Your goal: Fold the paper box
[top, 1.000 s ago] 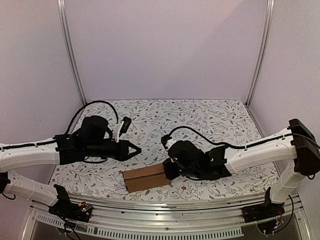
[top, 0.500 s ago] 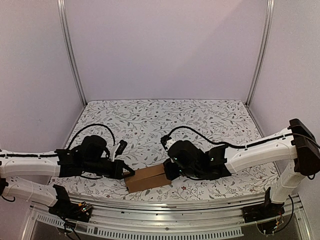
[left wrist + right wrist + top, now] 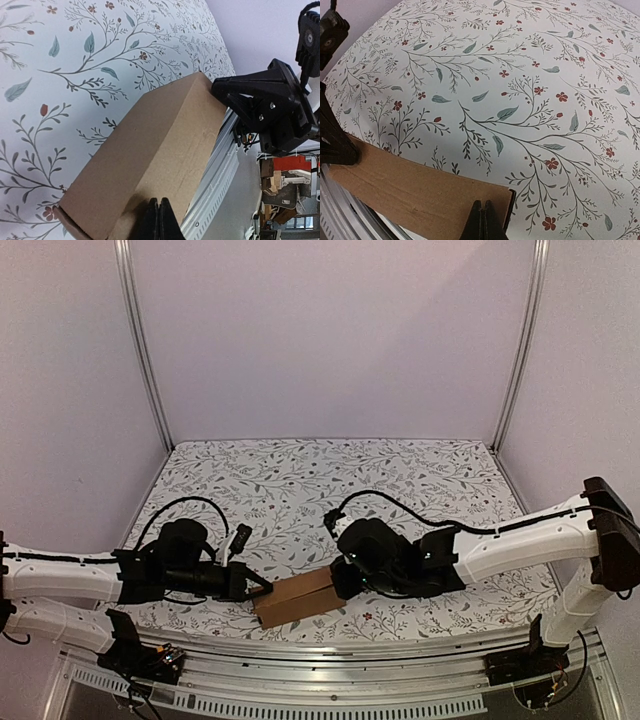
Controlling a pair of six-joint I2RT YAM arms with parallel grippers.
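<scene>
**Paper box [image 3: 298, 597] between clenched fingers**

The flowered counter [image 3: 330, 480] carries the closed brown box. It lies between the left fingers [image 3: 152, 225] and the right fingers [image 3: 479, 225]. Both pairs are clenched, grasp nothing, and touch its opposite ends.

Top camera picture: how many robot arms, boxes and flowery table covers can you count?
Robot arms: 2 (left arm, right arm)
Brown paper box: 1
Flowery table cover: 1
Total: 4
</scene>
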